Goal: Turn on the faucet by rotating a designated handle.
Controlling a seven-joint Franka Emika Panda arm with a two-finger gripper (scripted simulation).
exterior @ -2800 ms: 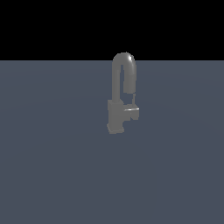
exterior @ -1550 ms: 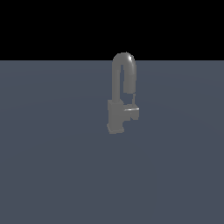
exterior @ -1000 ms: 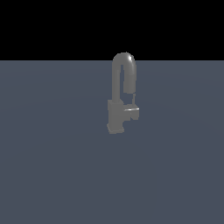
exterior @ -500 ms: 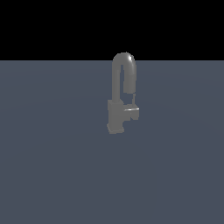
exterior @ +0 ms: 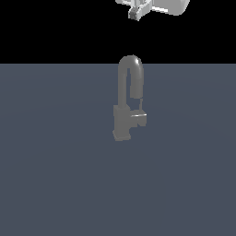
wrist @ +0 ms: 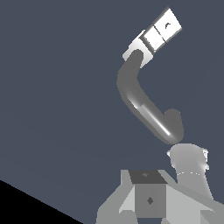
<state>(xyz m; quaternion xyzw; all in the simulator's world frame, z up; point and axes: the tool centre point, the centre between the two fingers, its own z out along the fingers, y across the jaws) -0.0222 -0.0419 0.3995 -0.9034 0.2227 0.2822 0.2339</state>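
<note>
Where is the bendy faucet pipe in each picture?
Exterior view: the spout stands near the middle, an upside-down U rising from the faucet's blocky base, under the arm at the top edge.
Wrist view: the spout is seen from above as a dark curved tube running from the pale base toward the gripper.
Shared landmark: the blocky base where the spout begins.
</note>
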